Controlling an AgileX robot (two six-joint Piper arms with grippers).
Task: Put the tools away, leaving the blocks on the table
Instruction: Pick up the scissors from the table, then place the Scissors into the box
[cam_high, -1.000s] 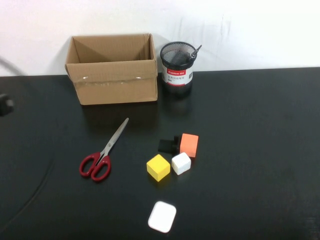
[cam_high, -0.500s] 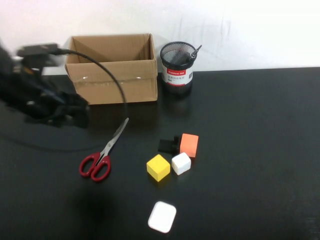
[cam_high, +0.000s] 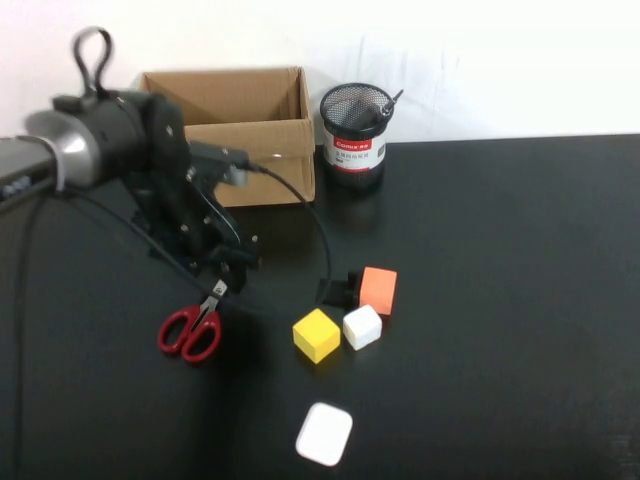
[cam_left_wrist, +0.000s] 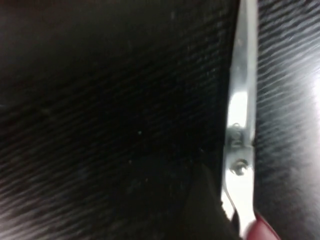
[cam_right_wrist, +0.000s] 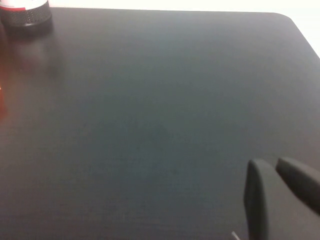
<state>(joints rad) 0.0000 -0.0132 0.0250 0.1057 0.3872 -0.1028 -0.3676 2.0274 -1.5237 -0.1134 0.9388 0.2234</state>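
The red-handled scissors (cam_high: 190, 330) lie on the black table (cam_high: 500, 300), left of centre. My left gripper (cam_high: 228, 272) is low over their blades and stands open. In the left wrist view the steel blade (cam_left_wrist: 242, 100) runs beside one dark finger (cam_left_wrist: 205, 215), with nothing pinched. A black-handled screwdriver (cam_high: 388, 105) sticks out of the mesh cup (cam_high: 355, 125). The blocks sit together mid-table: yellow (cam_high: 317, 334), white (cam_high: 362, 326), orange (cam_high: 379, 289) and black (cam_high: 335, 290). My right gripper (cam_right_wrist: 272, 162) is shut over bare table, out of the high view.
An open cardboard box (cam_high: 225, 135) stands at the back left, beside the mesh cup. A flat white rounded piece (cam_high: 324, 433) lies near the front edge. The left arm's cable loops towards the black block.
The left arm has swung in from the left edge and come down over the scissors' blades. Scissors and blocks have not moved.
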